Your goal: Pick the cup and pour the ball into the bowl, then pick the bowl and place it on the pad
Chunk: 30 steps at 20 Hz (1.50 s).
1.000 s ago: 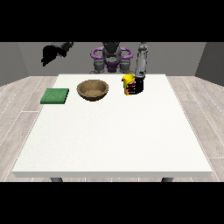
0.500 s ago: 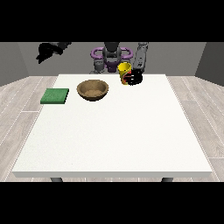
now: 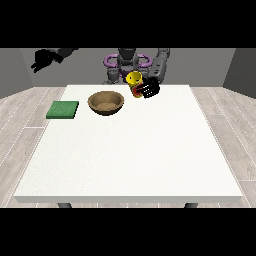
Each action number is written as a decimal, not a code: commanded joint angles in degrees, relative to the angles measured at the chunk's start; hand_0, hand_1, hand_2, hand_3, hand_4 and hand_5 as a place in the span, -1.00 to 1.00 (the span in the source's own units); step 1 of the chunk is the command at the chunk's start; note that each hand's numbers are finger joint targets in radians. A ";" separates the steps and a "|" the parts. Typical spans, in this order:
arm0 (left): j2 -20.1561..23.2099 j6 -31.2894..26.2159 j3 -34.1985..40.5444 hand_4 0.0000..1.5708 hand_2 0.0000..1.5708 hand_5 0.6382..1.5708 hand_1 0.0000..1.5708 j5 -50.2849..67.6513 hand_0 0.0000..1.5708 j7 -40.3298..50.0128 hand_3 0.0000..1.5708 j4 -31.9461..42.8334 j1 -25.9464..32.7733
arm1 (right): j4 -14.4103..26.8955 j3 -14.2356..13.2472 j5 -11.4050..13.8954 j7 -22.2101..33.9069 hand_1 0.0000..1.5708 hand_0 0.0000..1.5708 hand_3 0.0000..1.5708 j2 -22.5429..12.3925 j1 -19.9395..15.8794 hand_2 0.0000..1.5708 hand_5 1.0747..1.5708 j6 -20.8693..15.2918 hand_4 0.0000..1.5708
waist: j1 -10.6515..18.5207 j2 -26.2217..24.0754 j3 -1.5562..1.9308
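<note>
Cup (image 3: 134, 80): yellow, up off the table, tipped so its open mouth faced up and towards the camera, held just right of the bowl's far rim.

Ball: could not be told apart inside the cup from this view.

Hand at the view's right (image 3: 148, 90): black, fingers curled round the cup's lower side, a red patch showing between them and the yellow wall; the grey forearm ran up behind it to the robot's shoulder.

Hand at the view's left (image 3: 42, 59): lifted high, well out past the table's left edge, holding nothing; how its fingers lay could not be told.

Bowl (image 3: 105, 103): brown and round, upright on the table at the far side, left of the lifted cup and apart from it; nothing visible inside but its dark hollow.

Pad (image 3: 63, 110): green, flat square on the table near its left edge, to the left of the bowl with a gap of white table between them.

Table (image 3: 130, 160): large and white, its near half bare, both task things sat along the far side.

Robot (image 3: 128, 62): grey torso with purple rings at the hips, standing behind the far table edge, directly behind the cup and bowl.
</note>
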 commanded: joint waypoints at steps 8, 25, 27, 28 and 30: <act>1.61 20.25 -11.60 0.93 1.00 0.32 0.89 -22.33 0.89 16.27 1.00 10.32 -9.32 | 0.65 3.56 1.00 -0.11 -1.00 -1.00 -0.15 1.77 -3.36 -0.54 0.99 1.54 -0.31 | -5.83 0.81 0.11; -4.28 20.23 -35.83 0.55 1.00 0.78 0.97 -57.24 0.97 50.36 1.00 26.01 -20.27 | 9.72 3.58 2.98 -3.53 -1.00 -1.00 -0.21 3.32 -5.82 -0.58 0.98 0.00 -0.27 | -4.25 -3.29 0.06; -4.34 19.22 -39.19 0.65 1.00 0.63 0.92 -60.26 0.92 52.65 1.00 25.87 -18.30 | 8.88 5.34 3.25 -1.91 -1.00 -1.00 -0.20 3.27 -8.07 -0.56 0.98 1.68 -0.26 | -7.92 -1.98 0.04; -4.37 18.71 -40.43 0.75 1.00 0.46 0.91 -62.61 0.91 53.39 1.00 28.01 -19.64 | 8.26 5.18 2.94 -1.60 -1.00 -1.00 -0.20 2.85 -8.93 -0.55 0.98 1.98 -0.27 | -7.49 -1.11 0.02; -4.38 13.22 -43.84 0.90 1.00 0.21 0.93 -65.14 0.93 56.00 1.00 24.57 -19.71 | 10.98 5.05 3.51 -4.37 -1.00 -1.00 -0.21 3.31 -8.61 -0.56 0.98 2.07 -0.27 | -7.93 -1.77 0.09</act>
